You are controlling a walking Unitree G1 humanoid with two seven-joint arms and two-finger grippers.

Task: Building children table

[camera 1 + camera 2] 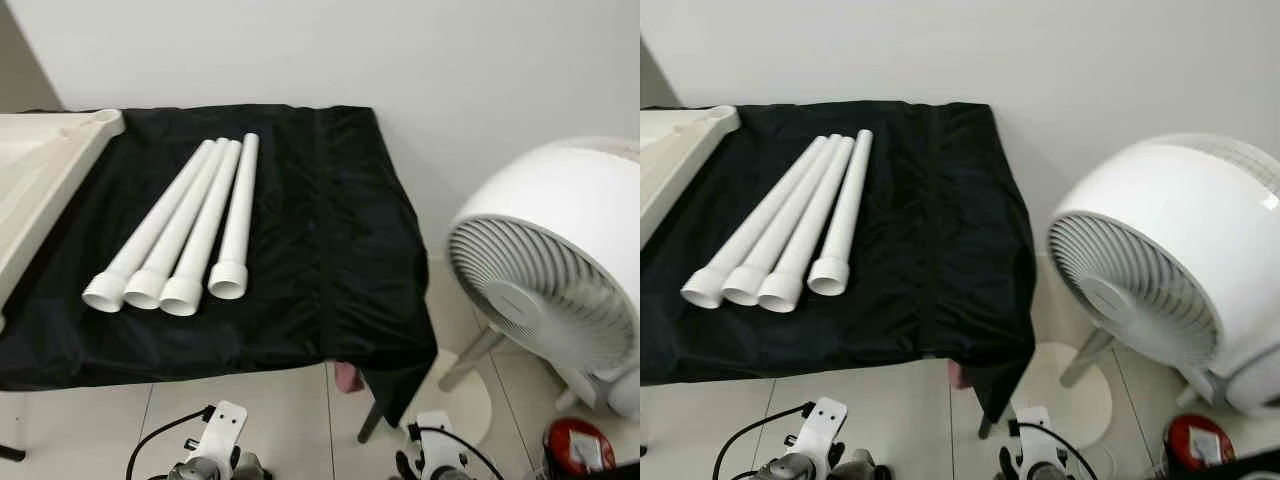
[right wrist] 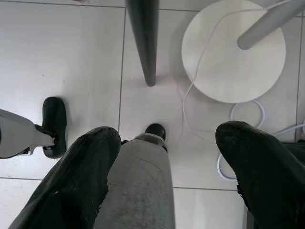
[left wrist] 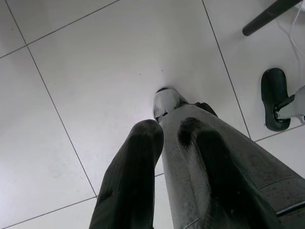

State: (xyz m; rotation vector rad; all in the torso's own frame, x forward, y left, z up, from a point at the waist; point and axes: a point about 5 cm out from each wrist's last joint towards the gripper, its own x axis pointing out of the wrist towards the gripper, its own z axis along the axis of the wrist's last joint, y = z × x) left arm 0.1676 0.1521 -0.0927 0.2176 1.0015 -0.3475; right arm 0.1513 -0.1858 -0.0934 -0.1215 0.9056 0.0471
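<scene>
My left gripper clenched, right gripper released, both idle; four legs may roll when I grab one.

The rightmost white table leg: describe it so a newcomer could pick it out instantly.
Start at the table draped in black cloth against the white wall, left of the big white fan. On the cloth lie four white tubes side by side, flared open ends toward the robot. The rightmost leg is the one nearest the fan; its flared end sits farther back than the others'.
</scene>
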